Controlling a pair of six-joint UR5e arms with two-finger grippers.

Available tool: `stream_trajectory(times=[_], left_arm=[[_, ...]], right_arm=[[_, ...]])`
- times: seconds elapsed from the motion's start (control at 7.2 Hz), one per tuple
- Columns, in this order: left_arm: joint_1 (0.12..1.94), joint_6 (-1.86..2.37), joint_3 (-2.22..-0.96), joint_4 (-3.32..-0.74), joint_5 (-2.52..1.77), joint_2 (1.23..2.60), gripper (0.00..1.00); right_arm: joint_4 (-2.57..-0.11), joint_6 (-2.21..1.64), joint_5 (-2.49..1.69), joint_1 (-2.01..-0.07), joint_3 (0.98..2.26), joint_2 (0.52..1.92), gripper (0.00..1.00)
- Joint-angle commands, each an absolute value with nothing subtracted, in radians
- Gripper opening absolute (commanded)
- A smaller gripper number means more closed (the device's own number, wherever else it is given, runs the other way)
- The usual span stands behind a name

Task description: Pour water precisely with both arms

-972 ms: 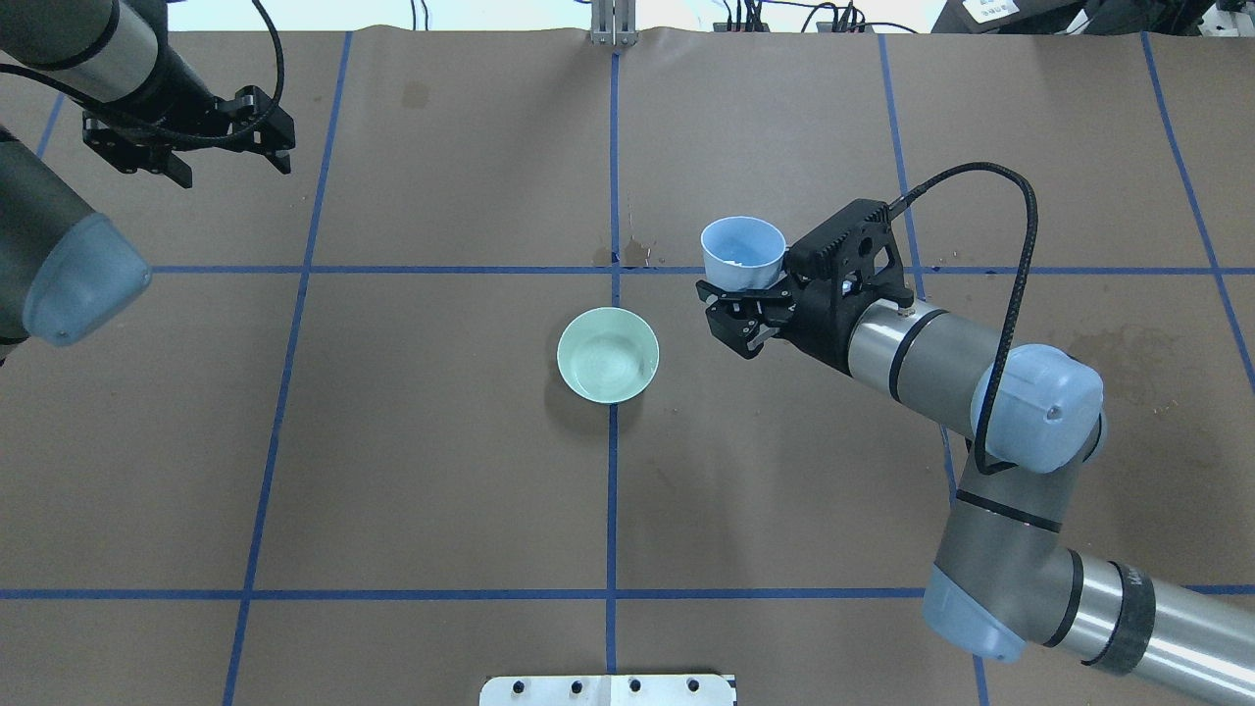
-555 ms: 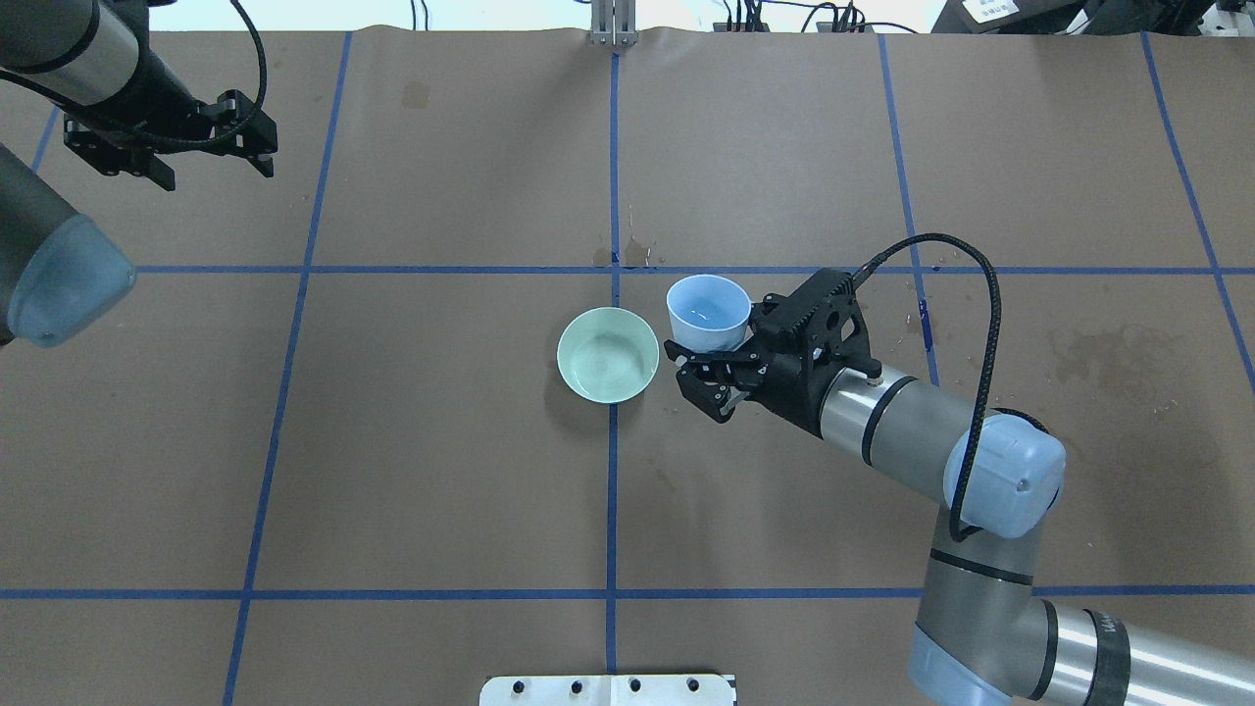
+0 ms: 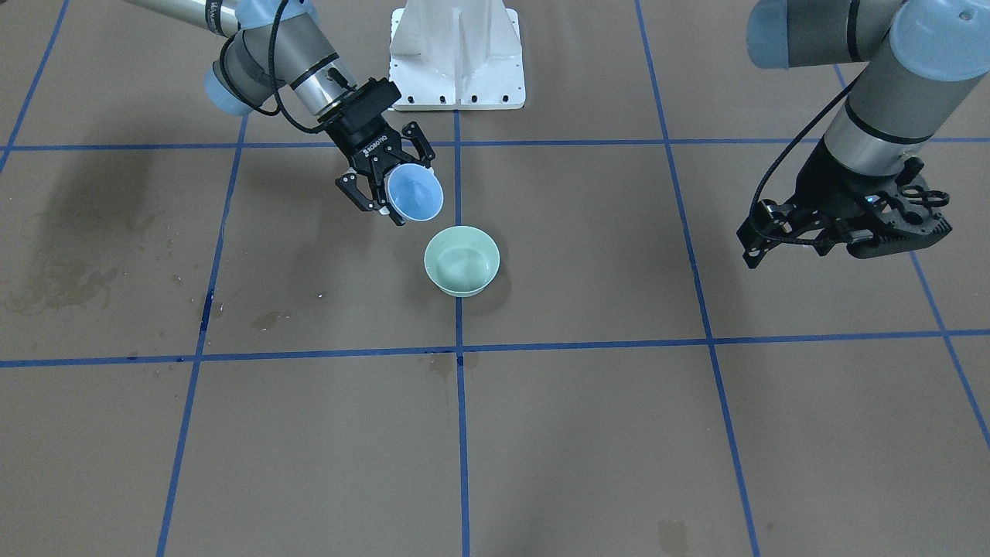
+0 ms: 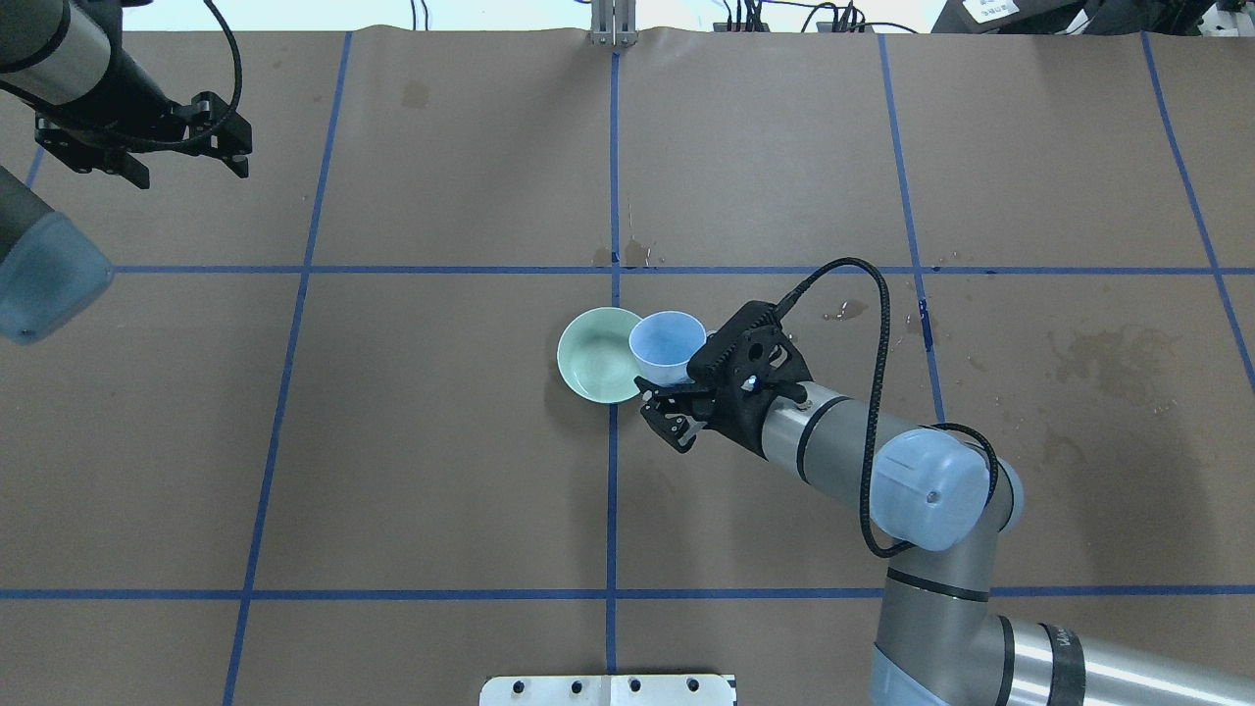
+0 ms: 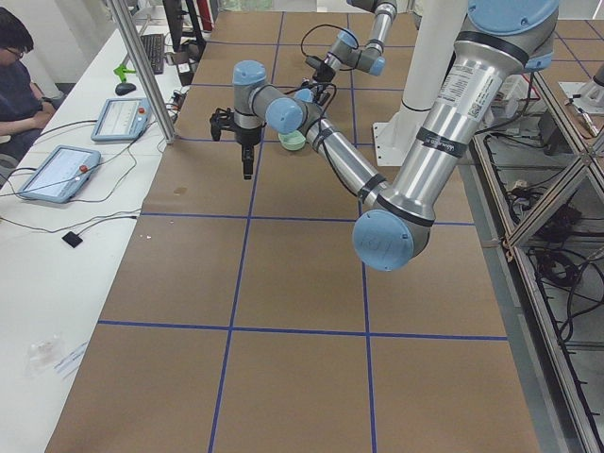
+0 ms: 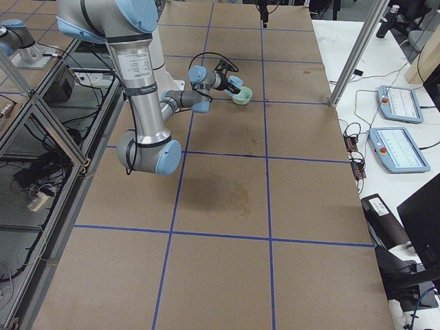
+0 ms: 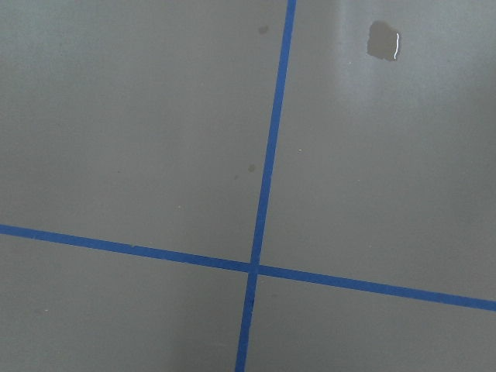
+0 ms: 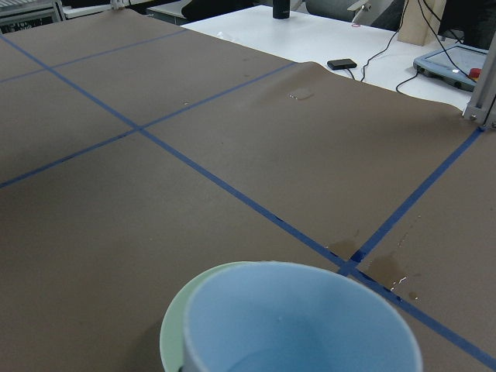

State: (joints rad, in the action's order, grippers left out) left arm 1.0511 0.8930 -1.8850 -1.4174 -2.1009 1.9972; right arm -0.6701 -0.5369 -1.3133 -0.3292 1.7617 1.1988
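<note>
I am gripping the blue cup (image 4: pixel 667 343) in the right gripper (image 4: pixel 667 400), its fingers closed on the wall, and the water (image 8: pixel 275 360) is sitting low inside it. The green bowl (image 4: pixel 591 358) is lying just past the fingertips, under the cup's far rim. The left gripper (image 3: pixel 841 238) is hanging spread wide, well apart.

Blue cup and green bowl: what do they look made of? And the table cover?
Blue cup: probably plastic or melamine, matte, uniform colour with a thin rim; glazed ceramic can't be ruled out.
Green bowl: similar, smooth with a soft sheen and no pattern.
Table cover: brown kraft-like paper, matte; it ripples at the far edge and shows dark wet stains.
</note>
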Motion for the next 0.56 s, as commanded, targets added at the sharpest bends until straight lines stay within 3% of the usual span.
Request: stream_trajectory(times=[0.0,0.42], left_arm=[[1.071,0.865,-1.885,-1.416,-2.102,1.987,1.0],[1.074,0.851,-1.884,-1.416,-2.102,1.977,1.0]], right_arm=[[-0.859,-0.532,-1.371,-0.33,1.759,1.126,0.0],[-1.012,-0.529,-1.469,-0.337,1.759,1.106,0.0]])
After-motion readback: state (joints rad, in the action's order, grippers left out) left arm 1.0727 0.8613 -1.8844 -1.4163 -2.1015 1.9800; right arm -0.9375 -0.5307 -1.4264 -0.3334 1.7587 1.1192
